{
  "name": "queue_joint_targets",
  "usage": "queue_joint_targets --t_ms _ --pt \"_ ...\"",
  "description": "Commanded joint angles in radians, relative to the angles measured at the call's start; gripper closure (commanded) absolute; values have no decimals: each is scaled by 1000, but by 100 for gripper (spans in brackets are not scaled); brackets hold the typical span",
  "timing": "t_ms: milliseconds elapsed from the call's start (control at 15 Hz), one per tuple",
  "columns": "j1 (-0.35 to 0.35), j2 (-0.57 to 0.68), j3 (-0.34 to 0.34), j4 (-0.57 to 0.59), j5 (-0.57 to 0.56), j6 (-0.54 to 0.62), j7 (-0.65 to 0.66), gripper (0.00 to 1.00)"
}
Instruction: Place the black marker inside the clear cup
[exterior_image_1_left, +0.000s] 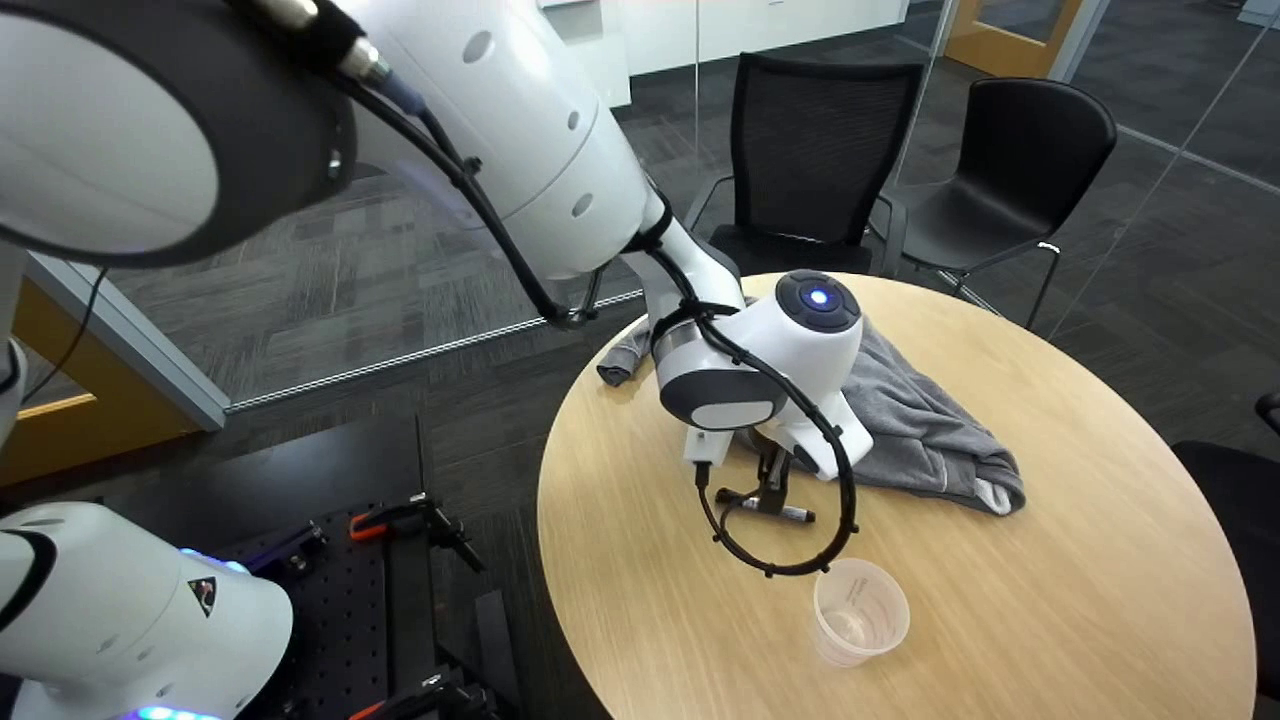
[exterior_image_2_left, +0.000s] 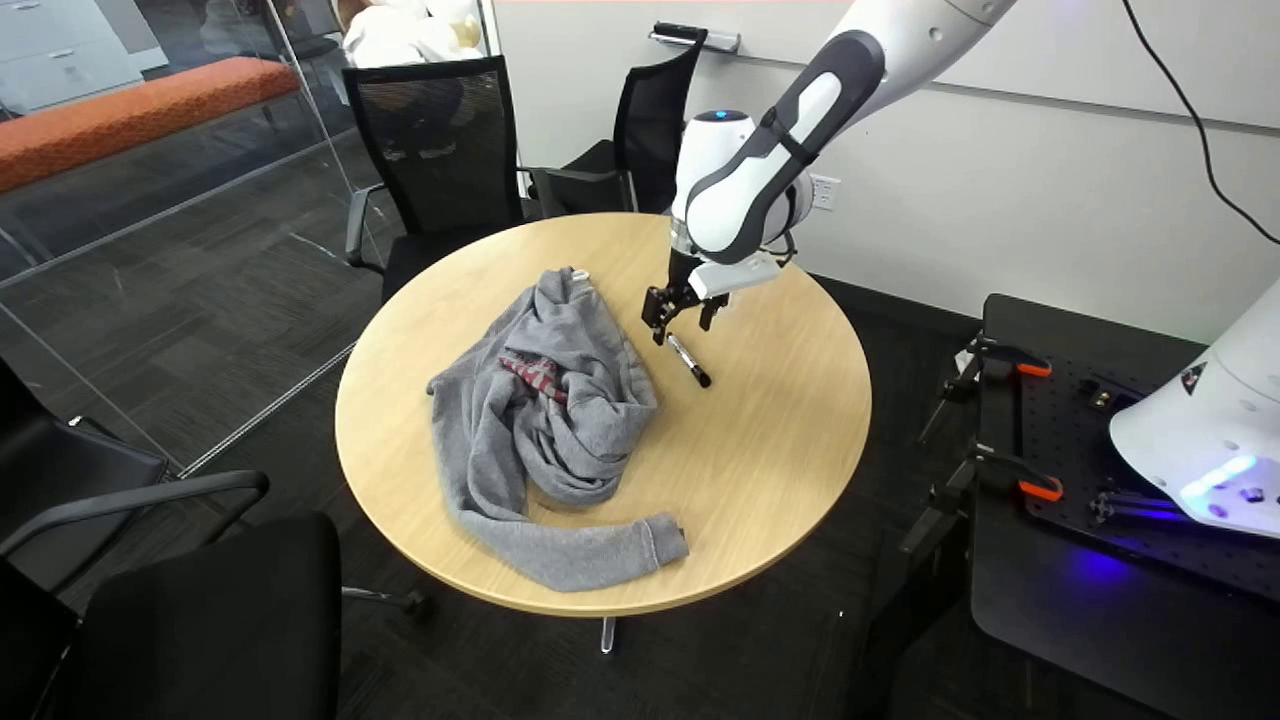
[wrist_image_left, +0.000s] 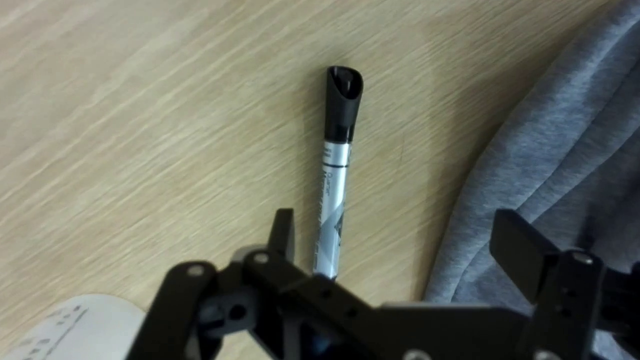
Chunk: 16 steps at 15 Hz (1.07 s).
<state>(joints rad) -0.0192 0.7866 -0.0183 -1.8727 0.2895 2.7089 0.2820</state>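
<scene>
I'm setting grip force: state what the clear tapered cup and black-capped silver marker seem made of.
Clear tapered cup: probably smooth plastic, its wall see-through. Black-capped silver marker: likely plastic, given the hollow moulded cap; glossy, highlighted barrel could be metal.

Wrist view: gripper (wrist_image_left: 397, 240) cut off at btm edge, w/ lower end of the black marker (wrist_image_left: 333, 185) hidden behind it; clear cup (wrist_image_left: 87, 327) cropped by btm-left corner, its print too blurry to read; grey cloth (wrist_image_left: 545, 150) runs off rt edge. In an exterior view the arm (exterior_image_1_left: 560, 170) — itself cropped at top — blocks the cloth's middle; gripper covers pt of marker; table (exterior_image_1_left: 1050, 620) cut off at btm.
</scene>
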Motion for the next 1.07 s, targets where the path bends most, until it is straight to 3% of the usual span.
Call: queue_joint_targets --t_ms 0,600,667,733,867,1000 --pt "20 65 -24 67 -4 -18 59 0" --pt "33 135 -43 115 -1 -28 126 0" --pt "37 139 -47 118 -2 -30 133 5" --pt "39 143 -49 120 -2 -28 139 26" --pt "43 147 -53 120 -3 -26 143 31" --pt "44 149 -53 121 -3 -23 144 47"
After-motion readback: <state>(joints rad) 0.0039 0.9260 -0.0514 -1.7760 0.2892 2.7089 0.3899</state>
